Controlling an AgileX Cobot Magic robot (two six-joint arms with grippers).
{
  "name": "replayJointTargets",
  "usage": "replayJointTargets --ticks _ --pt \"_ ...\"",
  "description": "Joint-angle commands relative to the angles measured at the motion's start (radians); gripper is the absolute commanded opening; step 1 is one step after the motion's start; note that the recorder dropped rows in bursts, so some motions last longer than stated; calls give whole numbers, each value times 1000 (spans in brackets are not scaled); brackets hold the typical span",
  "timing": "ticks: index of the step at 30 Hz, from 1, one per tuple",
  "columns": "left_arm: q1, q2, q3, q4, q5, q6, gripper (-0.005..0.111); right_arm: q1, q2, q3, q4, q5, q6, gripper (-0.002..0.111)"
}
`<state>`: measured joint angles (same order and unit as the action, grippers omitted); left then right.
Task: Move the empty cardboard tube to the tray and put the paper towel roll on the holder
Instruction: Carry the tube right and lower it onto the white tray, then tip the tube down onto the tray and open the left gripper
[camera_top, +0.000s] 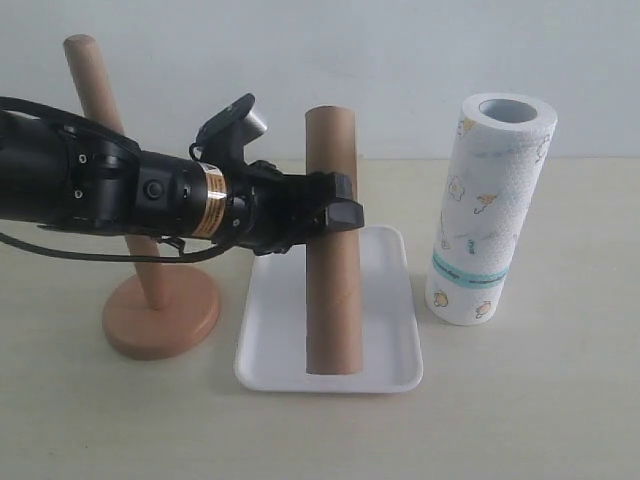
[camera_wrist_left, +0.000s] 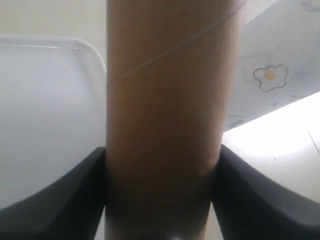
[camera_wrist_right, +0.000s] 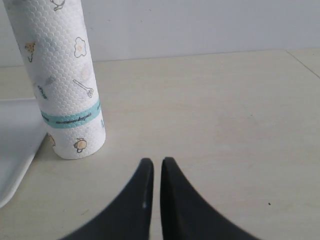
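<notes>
the left claw is shut tight on the long brown hollow cardboard tube, gripping it a little above its middle. in the left wrist view the dark fingers press against both sides of the tube with no gap. the tube stands upright over the flat white rectangular tray, with its lower end at the near part of the tray. i cannot tell whether that end touches the tray floor or hangs just above it.

the thick white paper towel roll with yellow prints and a teal band stands on end on the pale bench, just right of the tray and not yet touched. the right claw is almost closed, with only a thin slit between its tips. it holds nothing and hovers over bare bench near the roll.

the light-brown wooden holder with a round base and slim post stands on the left, and the left arm crosses in front of its post.

the main risk, as i judge it, is letting go while the tube is upright. it is tall and narrow and could topple, then roll over the low rim or knock the roll standing so close by. laying it flat first would avoid that. pulling the left arm back carelessly could also clip the post and tip the holder.
</notes>
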<state>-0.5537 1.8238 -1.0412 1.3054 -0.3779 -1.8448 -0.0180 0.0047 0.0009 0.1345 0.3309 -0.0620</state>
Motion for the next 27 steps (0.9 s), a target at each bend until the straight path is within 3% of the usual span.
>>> replayJointTargets --ticks 1,27 --pt "-5 34 -11 36 10 -69 4 -2 -5 -1 -7 -5 0 5" --pt "-5 173 -91 45 64 -81 4 -2 -5 -1 -7 -5 0 5"
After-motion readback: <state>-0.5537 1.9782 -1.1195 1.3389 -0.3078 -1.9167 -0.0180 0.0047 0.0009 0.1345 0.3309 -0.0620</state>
